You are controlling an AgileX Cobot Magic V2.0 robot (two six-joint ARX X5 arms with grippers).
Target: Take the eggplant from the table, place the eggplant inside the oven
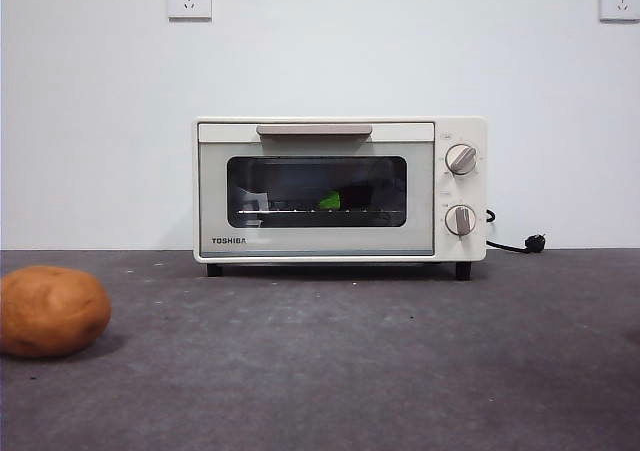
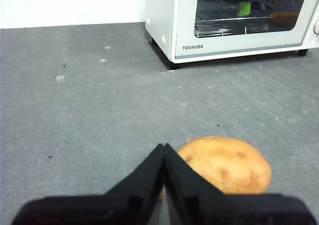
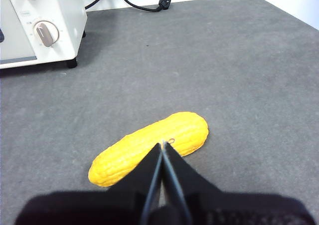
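Hovering above the table [image 2: 89, 115], my left gripper [image 2: 163, 147] has its jaws pressed together, holding nothing, with the orange-brown potato [image 2: 227, 162] lying just past their tips. My right gripper [image 3: 162, 145] hangs the same way, jaws closed and empty, over a yellow corn cob [image 3: 149, 147]. Farther back stands the Toshiba oven [image 1: 340, 189], door closed. Through its glass the eggplant's [image 1: 330, 201] green cap shows on the wire rack [image 2: 219, 29]. Behind the oven a black power cord [image 1: 515, 244] trails off.
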